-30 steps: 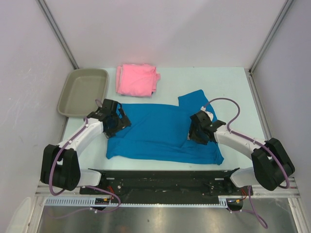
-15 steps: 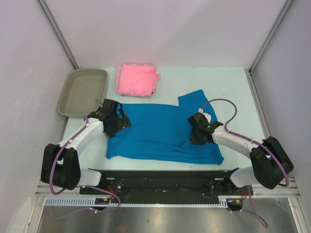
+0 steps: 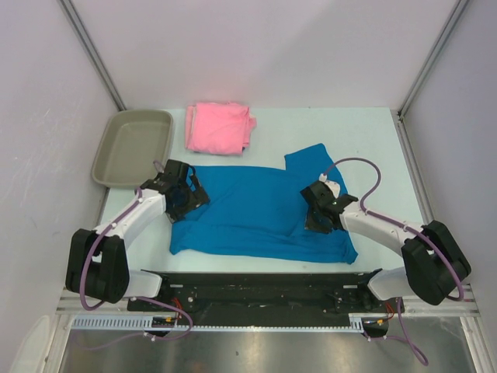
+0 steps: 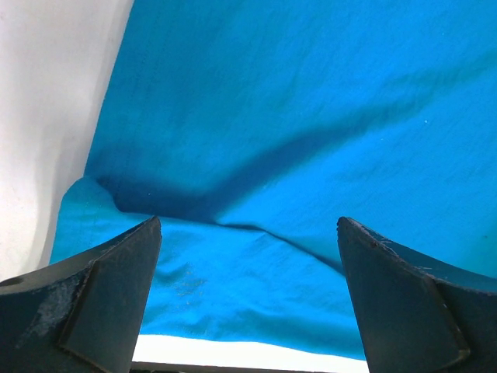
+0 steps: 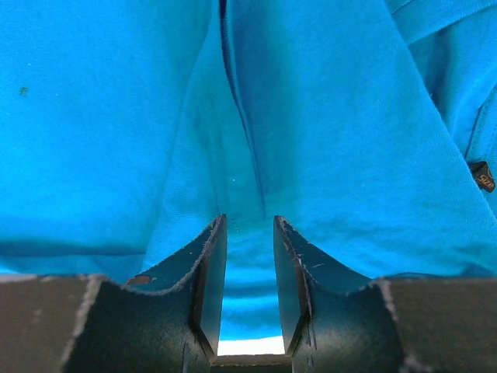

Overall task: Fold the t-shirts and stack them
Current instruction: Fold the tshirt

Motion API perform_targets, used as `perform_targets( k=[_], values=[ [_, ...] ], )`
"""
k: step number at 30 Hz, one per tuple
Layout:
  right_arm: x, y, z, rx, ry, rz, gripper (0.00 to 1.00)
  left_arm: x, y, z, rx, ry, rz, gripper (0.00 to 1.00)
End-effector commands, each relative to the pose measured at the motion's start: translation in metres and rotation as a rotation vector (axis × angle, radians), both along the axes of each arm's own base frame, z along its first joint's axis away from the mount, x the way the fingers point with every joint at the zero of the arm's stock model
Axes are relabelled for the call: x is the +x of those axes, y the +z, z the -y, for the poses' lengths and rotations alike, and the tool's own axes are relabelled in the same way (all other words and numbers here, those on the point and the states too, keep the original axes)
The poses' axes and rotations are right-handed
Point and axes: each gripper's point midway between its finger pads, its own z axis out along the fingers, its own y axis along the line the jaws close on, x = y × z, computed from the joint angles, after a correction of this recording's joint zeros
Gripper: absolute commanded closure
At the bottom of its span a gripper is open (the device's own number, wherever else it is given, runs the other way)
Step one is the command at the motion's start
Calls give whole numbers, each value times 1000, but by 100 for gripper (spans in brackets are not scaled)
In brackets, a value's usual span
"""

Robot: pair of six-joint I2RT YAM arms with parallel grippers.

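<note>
In the top view we are seeing the blue t-shirt point(image 3: 252, 210) lying with its long axis running left to right across the table. The left gripper point(image 3: 189, 197) is hovering at its left edge and the right gripper point(image 3: 314, 217) over its right part. The pink t-shirt point(image 3: 220, 128) is sitting farther back.

In the left wrist view we are holding the left gripper point(image 4: 248, 227) wide apart, with the shirt's left edge lying just below and ahead.

In the right wrist view the right gripper point(image 5: 248, 224) is standing narrowly apart. A raised crease is running straight ahead from the gap, but we cannot tell whether it is pinching cloth.
</note>
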Motion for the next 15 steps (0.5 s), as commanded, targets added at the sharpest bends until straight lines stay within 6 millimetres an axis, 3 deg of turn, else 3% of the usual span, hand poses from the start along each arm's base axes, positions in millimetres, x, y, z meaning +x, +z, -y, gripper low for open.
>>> perform_targets(
  k=[1, 15],
  values=[
    [1, 1, 3, -11, -9, 21, 65, 3, 1, 3, -6, -8, 17, 0],
    [3, -16, -11, 18, -1, -3, 69, -2, -3, 0, 8, -8, 9, 0]
  ],
)
